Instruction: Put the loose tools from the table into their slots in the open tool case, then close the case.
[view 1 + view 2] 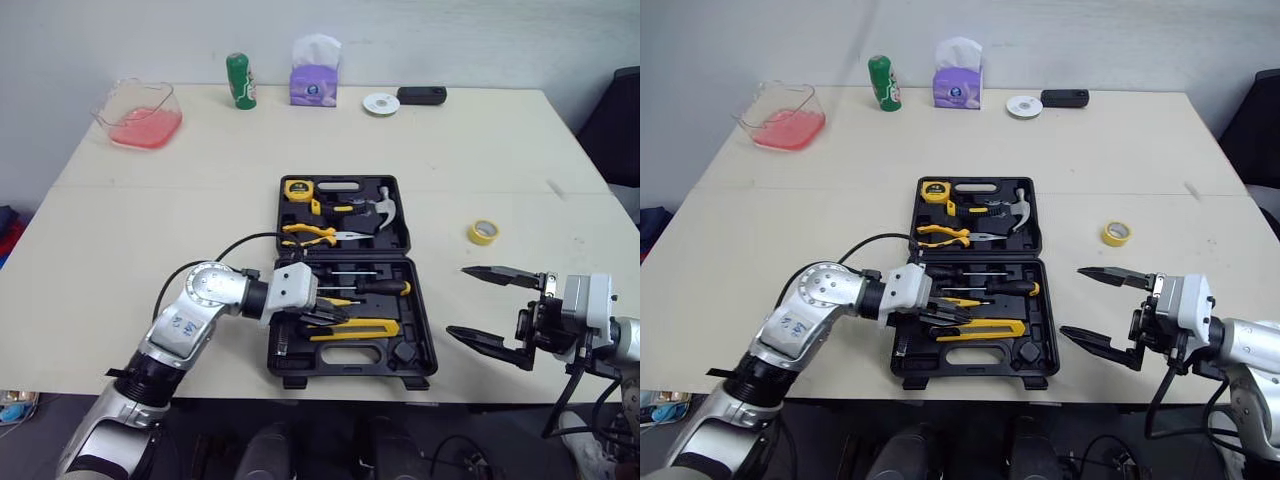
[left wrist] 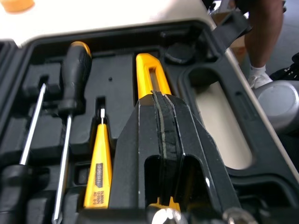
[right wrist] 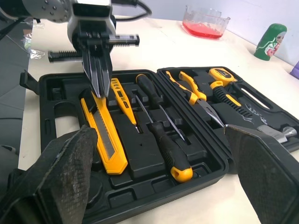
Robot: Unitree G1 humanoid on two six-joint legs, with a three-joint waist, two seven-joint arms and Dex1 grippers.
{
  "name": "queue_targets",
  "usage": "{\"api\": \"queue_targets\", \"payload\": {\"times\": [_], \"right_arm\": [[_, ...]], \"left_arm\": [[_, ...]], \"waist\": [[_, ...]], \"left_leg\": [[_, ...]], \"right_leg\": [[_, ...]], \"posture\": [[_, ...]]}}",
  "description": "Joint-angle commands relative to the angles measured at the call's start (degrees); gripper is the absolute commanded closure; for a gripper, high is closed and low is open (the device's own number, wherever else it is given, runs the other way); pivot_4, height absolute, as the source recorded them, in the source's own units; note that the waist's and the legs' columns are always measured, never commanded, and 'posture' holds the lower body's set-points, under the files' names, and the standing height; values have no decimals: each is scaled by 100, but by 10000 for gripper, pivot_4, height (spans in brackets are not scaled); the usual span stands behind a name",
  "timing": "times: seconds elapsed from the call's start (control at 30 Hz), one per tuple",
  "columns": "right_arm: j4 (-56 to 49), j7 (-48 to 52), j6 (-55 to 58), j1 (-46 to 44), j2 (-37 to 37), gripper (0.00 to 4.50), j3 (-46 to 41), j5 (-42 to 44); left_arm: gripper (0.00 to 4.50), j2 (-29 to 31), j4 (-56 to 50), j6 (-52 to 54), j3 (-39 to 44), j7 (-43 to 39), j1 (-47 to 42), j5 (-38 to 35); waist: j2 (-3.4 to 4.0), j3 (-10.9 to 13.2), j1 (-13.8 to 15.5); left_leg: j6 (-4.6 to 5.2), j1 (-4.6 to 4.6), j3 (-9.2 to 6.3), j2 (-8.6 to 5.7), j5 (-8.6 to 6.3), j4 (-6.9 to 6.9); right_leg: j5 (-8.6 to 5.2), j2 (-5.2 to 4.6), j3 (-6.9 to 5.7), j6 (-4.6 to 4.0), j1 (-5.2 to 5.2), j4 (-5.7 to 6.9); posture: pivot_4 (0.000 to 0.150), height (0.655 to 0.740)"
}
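Open case [image 1: 425, 335] flat on the desk [image 1: 150, 250], near the front edge, both halves up. In the far half: tape measure [image 1: 297, 189], pliers [image 1: 310, 235], hammer [image 1: 385, 207]. In the near half: two screwdrivers [image 1: 380, 287], a yellow tester [image 2: 98, 172] and, nearest the front, a yellow knife [image 1: 365, 329] lying in its slot. Left fingers [image 3: 98, 88] clenched together with nothing between them, reaching into the near half, tips on or just over the knife's left end; contact hard to tell. Right fingers [image 1: 500, 274] released and spread wide, hovering over the front of the desk just right of the case, clear of it. Yellow tape roll [image 1: 483, 232] loose on the desk, right of the far half, apart from the case and beyond the right fingers.
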Motion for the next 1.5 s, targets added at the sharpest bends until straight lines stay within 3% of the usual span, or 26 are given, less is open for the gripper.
{"api": "queue_targets", "payload": {"times": [0.03, 0.33, 0.57, 0.7, 1.0, 1.13, 1.23, 1.37, 1.5], "right_arm": [[-122, -57, -15, 60, 0, 0, -144, 107], [-520, -407, 302, 51, -64, 0, -108, 164], [-576, -558, 481, -56, -50, 0, -76, 148], [-524, -557, 487, -95, -29, 0, -75, 128], [-276, -493, 297, -50, 29, 0, -157, 44], [-157, -590, 177, -36, 76, 0, -232, -10], [-5, -697, 99, -57, 98, 0, -344, -37], [517, -824, 23, -123, -54, 0, -857, -34], [1130, -930, -169, -219, -136, 0, -1241, -175]], "left_arm": [[44096, -55, 96, -135, -60, 101, -100, 224], [44096, 99, 323, -148, -356, -77, -65, 594], [44096, 347, 549, 702, -733, 220, 13, 1170], [44096, 356, 474, 650, -727, 240, 65, 1126], [44096, 37, 628, -994, -145, 339, -9, 772], [44096, -78, 440, -1096, 281, 299, 37, 244], [36118, -107, 286, -1150, 779, 281, 63, -249], [17420, 293, -5, -771, 1777, 201, 209, -1060], [750, 812, 128, -864, 2399, 158, 669, -1129]], "waist": [[0, 0, -1], [0, -1, -3], [6, -26, -6], [22, -65, -13], [26, -69, -11], [23, -66, -9], [18, -61, -11], [17, -58, -16], [23, -55, -43]], "left_leg": [[0, 0, 0, 0, 0, 0], [0, 4, 0, 0, 0, 0], [0, 13, -1, 1, 0, -1], [1, 21, -1, 3, -2, -2], [3, 16, 0, -1, -3, -1], [4, 9, 0, -3, -2, -1], [6, 4, -1, -4, -3, -1], [6, 3, -2, -5, -3, -1], [6, 7, -1, -4, -3, -5]], "right_leg": [[0, 0, 0, 0, 0, 0], [0, -4, 1, 0, 1, 2], [0, -4, 2, 0, 11, 2], [0, -11, 8, -1, 16, -8], [-2, -49, 0, -3, 9, -15], [-1, -52, -11, -2, 6, -7], [-1, -57, -20, -1, 5, -1], [-1, -61, -25, -1, 5, -2], [-1, -59, -25, -1, 5, -2]], "posture": [[1500, 7400], [1500, 7400], [1500, 7400], [1500, 7400], [1500, 7400], [1500, 7400], [1500, 7400], [1500, 7400], [1500, 7400]]}}
